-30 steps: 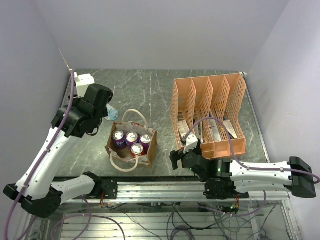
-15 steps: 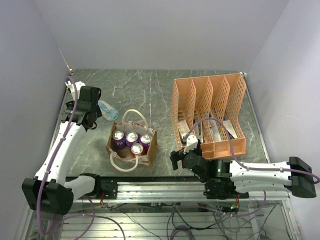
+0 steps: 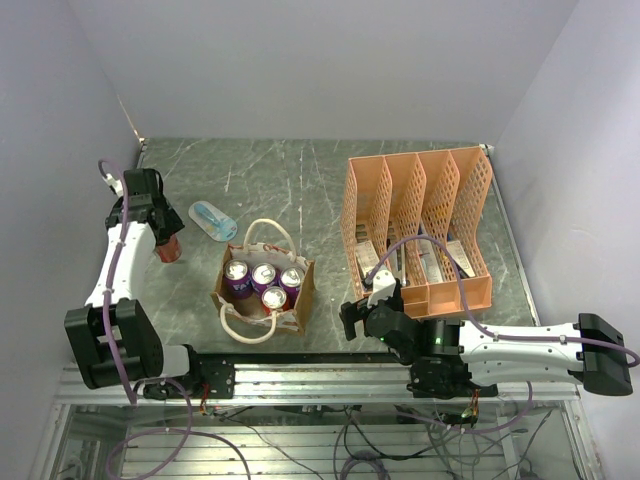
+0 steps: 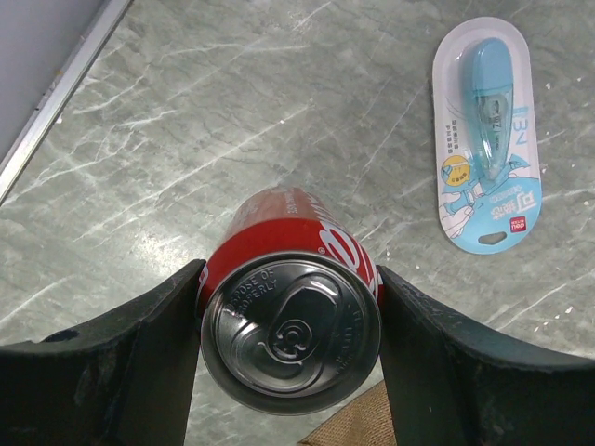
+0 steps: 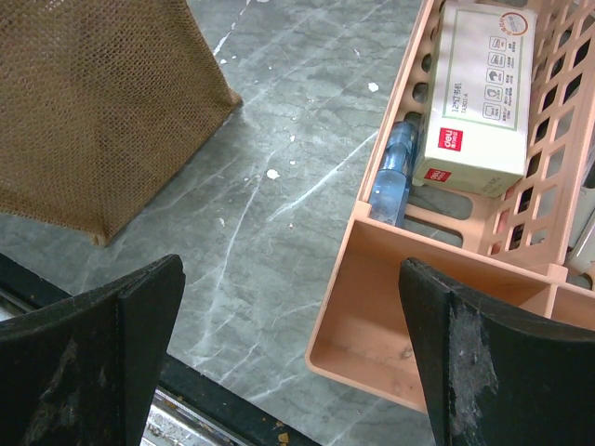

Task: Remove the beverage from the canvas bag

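The canvas bag [image 3: 300,300] stands at the front middle of the table, with several purple-topped cans [image 3: 264,274] upright inside. My left gripper [image 3: 165,243] is far left of the bag, shut on a red cola can [image 3: 169,251]. In the left wrist view the can [image 4: 290,334] stands upright between my fingers [image 4: 112,372], low over the marble; a corner of the bag [image 4: 358,427] shows below. My right gripper [image 3: 352,318] is open and empty between the bag [image 5: 102,102] and the orange file rack [image 5: 446,279].
A blue correction-tape blister pack [image 3: 212,220] lies flat behind and to the left of the bag, also seen in the left wrist view [image 4: 485,135]. The orange file rack [image 3: 415,225] holds small boxes at the right. The table's left edge rail [image 4: 56,93] is close to the can.
My left arm has swung left and down with the red can, from beside the bag's back-left to the table's left side. The right arm has not moved.
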Controlling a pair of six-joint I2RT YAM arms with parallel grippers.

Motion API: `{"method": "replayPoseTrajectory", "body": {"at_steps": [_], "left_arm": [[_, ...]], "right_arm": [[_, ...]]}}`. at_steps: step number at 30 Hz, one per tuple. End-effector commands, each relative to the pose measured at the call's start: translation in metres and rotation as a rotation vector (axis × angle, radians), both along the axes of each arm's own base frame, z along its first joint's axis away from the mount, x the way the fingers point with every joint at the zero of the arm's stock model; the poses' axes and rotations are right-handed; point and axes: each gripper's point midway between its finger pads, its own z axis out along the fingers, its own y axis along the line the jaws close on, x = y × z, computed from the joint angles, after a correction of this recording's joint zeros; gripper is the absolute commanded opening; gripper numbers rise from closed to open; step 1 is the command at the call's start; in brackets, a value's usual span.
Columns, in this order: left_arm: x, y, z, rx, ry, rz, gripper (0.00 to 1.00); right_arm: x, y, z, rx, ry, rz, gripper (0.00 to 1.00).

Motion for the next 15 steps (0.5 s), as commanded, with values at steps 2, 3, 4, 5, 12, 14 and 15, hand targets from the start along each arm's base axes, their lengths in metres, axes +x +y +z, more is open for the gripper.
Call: {"method": "replayPoseTrajectory", "body": {"at_steps": [2, 3, 4, 5, 12, 14, 15], "left_arm": [[0.025, 0.001, 0.011, -0.015, -0.097, -0.056, 0.07], [0.025, 0.001, 0.010, -0.015, -0.094, -0.060, 0.07], [0.027, 0.002, 0.010, -0.014, -0.096, -0.062, 0.07], [0.027, 0.002, 0.008, -0.012, -0.092, -0.063, 0.07], [0.028, 0.003, -0.003, -0.013, -0.074, -0.065, 0.07], [0.030, 0.002, -0.006, -0.018, -0.072, -0.067, 0.07], [0.030, 0.001, -0.008, -0.023, -0.068, -0.071, 0.07]], "right_arm": [[0.002, 0.002, 0.005, 0.016, -0.017, -0.007, 1.00], [0.002, 0.002, 0.005, 0.016, -0.016, -0.007, 1.00], [0.002, 0.002, 0.005, 0.014, -0.016, -0.008, 1.00], [0.002, 0.002, 0.004, 0.015, -0.015, -0.007, 1.00], [0.002, 0.002, 0.004, 0.011, -0.015, -0.008, 1.00], [0.002, 0.002, 0.004, 0.011, -0.015, -0.009, 1.00], [0.002, 0.002, 0.004, 0.012, -0.015, -0.009, 1.00]]}}
